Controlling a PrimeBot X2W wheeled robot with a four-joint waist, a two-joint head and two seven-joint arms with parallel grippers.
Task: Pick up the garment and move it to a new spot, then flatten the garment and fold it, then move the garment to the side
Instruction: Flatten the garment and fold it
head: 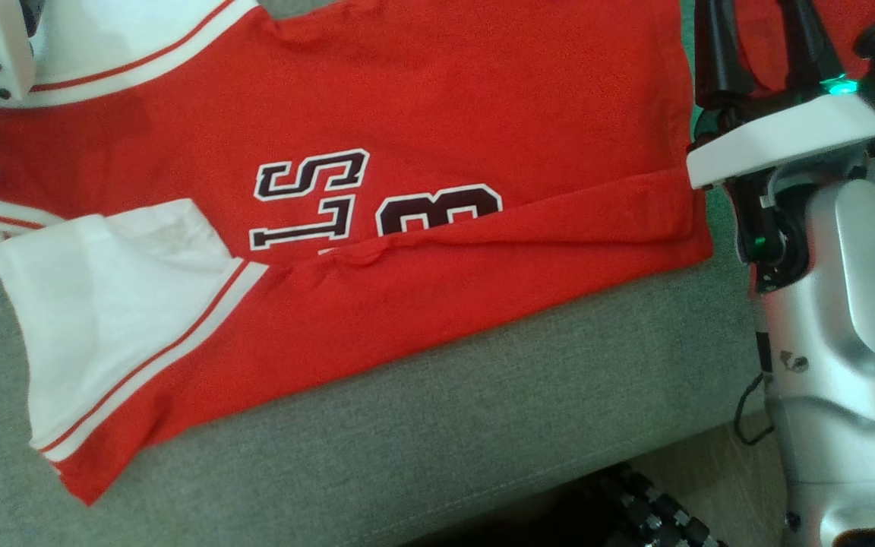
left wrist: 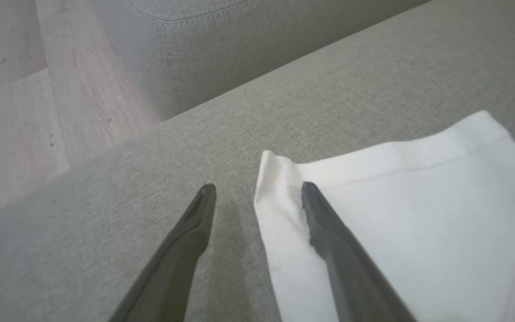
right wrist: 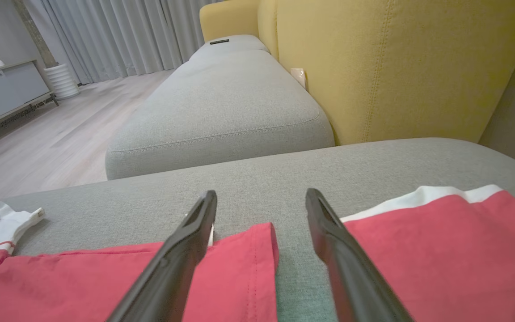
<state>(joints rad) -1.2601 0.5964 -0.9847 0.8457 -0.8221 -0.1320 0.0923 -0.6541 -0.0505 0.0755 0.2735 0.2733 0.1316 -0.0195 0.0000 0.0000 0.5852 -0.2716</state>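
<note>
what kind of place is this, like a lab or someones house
Probably a home living room. The red jersey lies on a grey sofa seat with a yellow backrest, and beyond it are long grey curtains and a pale wood floor.

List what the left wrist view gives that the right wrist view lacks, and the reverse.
Left wrist: the open left gripper straddling the white sleeve's stitched hem corner. Right wrist: the open right gripper over the red jersey body, a yellow upholstered backrest, grey pleated curtains. Shared: grey woven sofa cushion, pale wooden floor, white sleeve cloth.
</note>
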